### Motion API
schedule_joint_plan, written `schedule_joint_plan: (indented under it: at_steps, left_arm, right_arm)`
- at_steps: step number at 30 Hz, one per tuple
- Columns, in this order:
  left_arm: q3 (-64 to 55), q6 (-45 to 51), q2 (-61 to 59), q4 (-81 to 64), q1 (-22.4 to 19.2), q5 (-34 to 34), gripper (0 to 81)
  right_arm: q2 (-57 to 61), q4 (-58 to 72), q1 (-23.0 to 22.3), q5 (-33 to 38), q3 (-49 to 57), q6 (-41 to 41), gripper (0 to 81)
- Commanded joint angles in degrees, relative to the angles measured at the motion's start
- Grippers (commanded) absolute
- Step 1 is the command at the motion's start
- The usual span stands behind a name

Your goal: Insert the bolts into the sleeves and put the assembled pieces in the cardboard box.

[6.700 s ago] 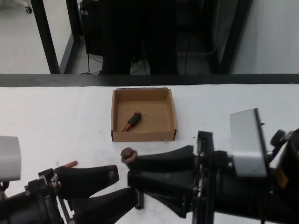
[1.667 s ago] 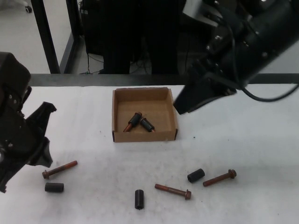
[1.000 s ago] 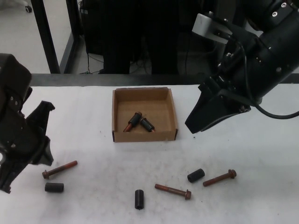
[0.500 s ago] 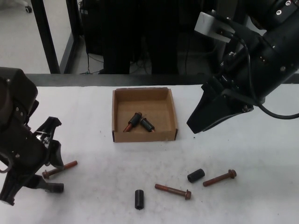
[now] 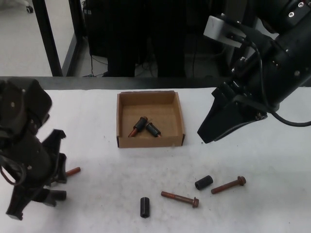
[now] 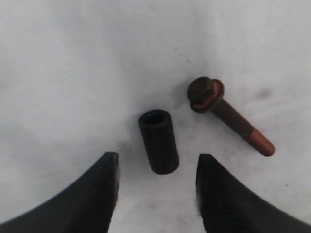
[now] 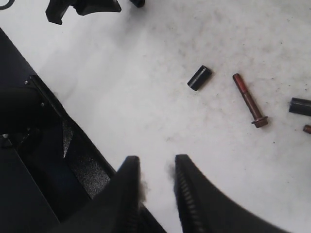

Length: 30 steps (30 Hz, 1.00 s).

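**Left gripper straddles a sleeve; right hangs empty by the box**

At the near-left of the bench, the left gripper hangs low with its fingers wide apart. The near-left sleeve lies between them, touched by neither. This looks like the line-up for a pick, with the fingers set either side of the sleeve's barrel so they can close across it. The near-left bolt lies just beside the sleeve, with its head toward the sleeve's open end, handy as the mating part.

The right gripper hovers right of the cardboard box. Its fingers stand a narrow gap apart with only bare bench between them, so it holds nothing. It is probably waiting to take a bolt.

Two assembled pieces already lie touching in the box. Three sets remain loose. Besides the near-left pair, there are the middle sleeve with the middle bolt, and the right sleeve with the right bolt.

The left wrist view settles what the high view hides behind the arm: the sleeve is centred in the gap, lying on its side and ungripped. The high view alone places the box, its contents and both arms together. The right wrist view shows that gripper's small gap and looks across at the middle pair.
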<state>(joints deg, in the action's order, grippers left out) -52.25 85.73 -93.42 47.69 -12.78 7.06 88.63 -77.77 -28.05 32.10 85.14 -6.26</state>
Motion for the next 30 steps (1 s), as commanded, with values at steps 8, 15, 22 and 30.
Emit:
schedule_joint_plan:
  at_steps: [8, 15, 22, 30]
  left_arm:
    - [0.0, 0.4, -1.0, 0.2, -0.3, -5.3, 46.8]
    - [0.0, 0.4, -1.0, 0.2, -0.3, -6.7, 46.8]
    - [0.0, 0.4, -1.7, -0.2, 0.3, -7.1, 46.8]
    - [0.0, 0.4, -3.8, -1.1, 0.2, -7.1, 46.8]
  right_arm:
    - [-1.0, 1.5, -0.1, -1.8, -3.7, -1.3, 24.6]
    - [-1.2, 13.4, -0.3, -1.8, -16.7, 2.4, 24.6]
    - [-5.2, 29.8, -0.3, -3.4, -26.6, 11.5, 24.6]
    - [-5.7, 33.9, -0.3, -4.8, -26.9, 19.6, 24.6]
